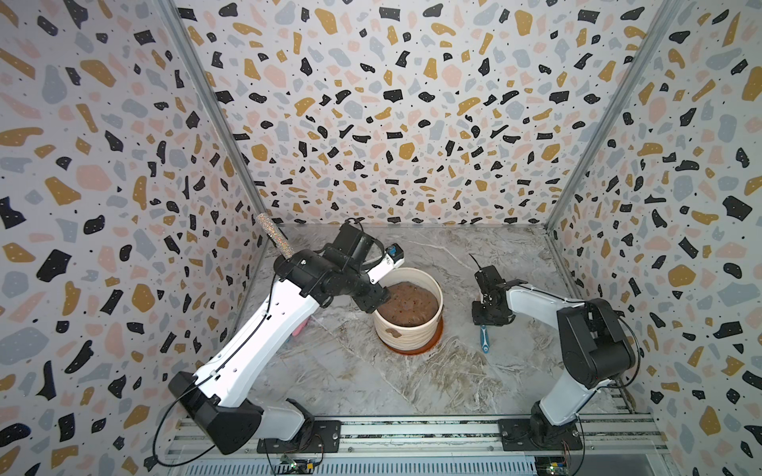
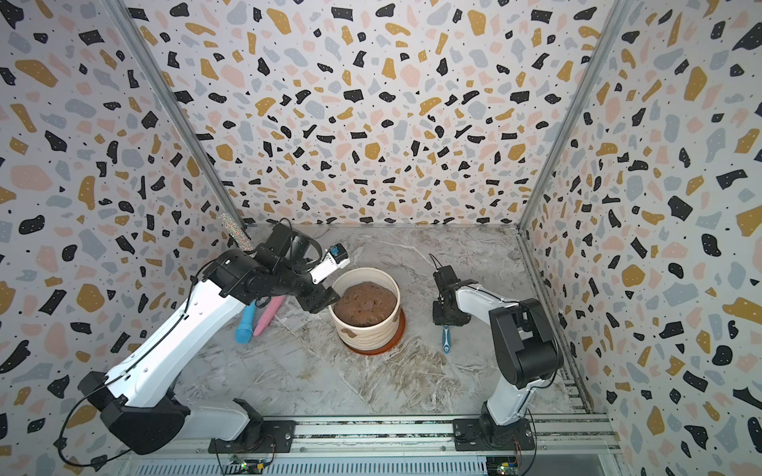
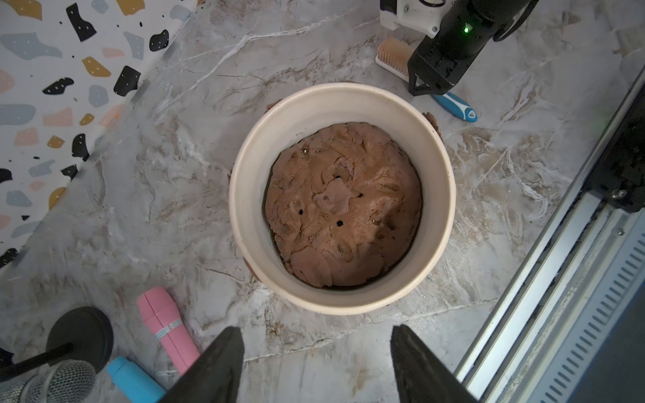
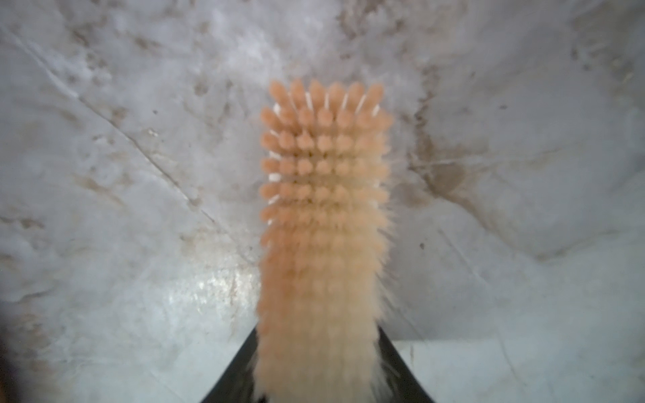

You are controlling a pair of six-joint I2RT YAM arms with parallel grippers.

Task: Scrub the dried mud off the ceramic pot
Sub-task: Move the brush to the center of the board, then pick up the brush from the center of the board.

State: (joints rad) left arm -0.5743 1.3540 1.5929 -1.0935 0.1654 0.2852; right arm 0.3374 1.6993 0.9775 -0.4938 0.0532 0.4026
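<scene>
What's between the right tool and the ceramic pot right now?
Only bare marble table, plus the saucer rim under the ceramic pot. Both top views show it; the right tool grips the brush.

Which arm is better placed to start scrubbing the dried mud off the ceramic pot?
Right: the right end effector has the scrub brush between its jaws, beside the ceramic pot; the left end effector hangs open and empty by its rim.
</scene>
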